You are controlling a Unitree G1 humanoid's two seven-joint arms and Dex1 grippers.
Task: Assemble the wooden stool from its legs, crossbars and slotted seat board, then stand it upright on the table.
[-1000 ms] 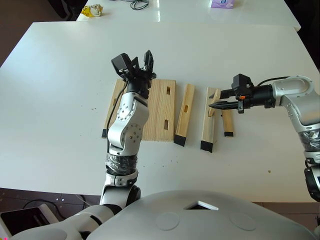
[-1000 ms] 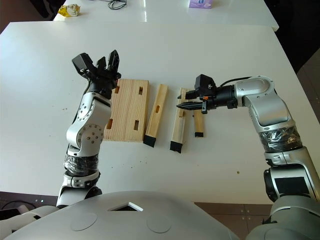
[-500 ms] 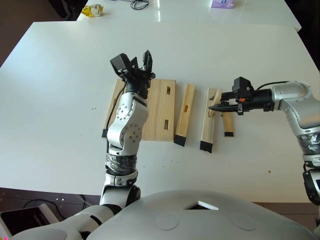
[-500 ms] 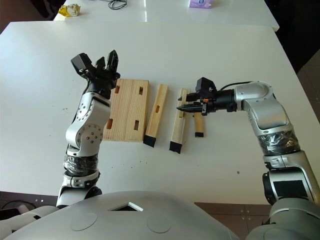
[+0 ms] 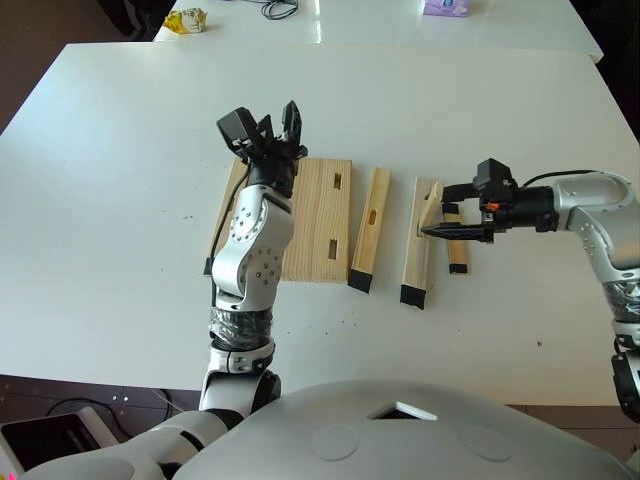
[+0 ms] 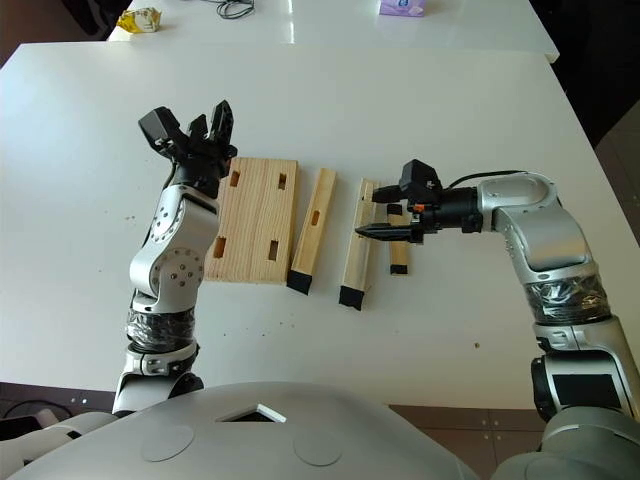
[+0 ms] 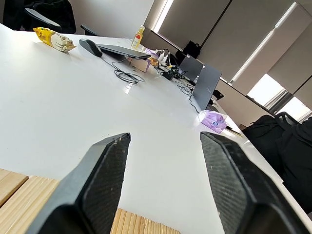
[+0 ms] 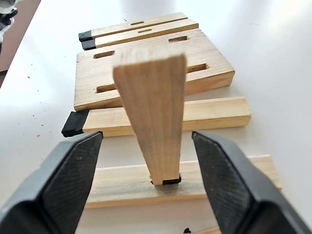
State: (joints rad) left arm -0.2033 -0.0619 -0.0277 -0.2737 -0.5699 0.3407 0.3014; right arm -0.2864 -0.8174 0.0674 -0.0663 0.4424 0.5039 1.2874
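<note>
Above the seat board [image 5: 318,225], left claw [image 5: 279,120] spread, empty, right claw [image 8: 147,141] agape astride the crossbar [image 8: 151,92], not touching.

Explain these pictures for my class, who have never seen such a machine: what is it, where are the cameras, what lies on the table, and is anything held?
It is a human-shaped robot with two arms, each ending in a two-finger gripper. Two pictures come from its head, looking down on a white table; two from its wrists. On the table lie a slotted seat board and black-tipped wooden legs. The left gripper hangs open over the board's far end. The right gripper is open around a short crossbar standing in the slot of one leg, not touching it. Nothing is held.
</note>
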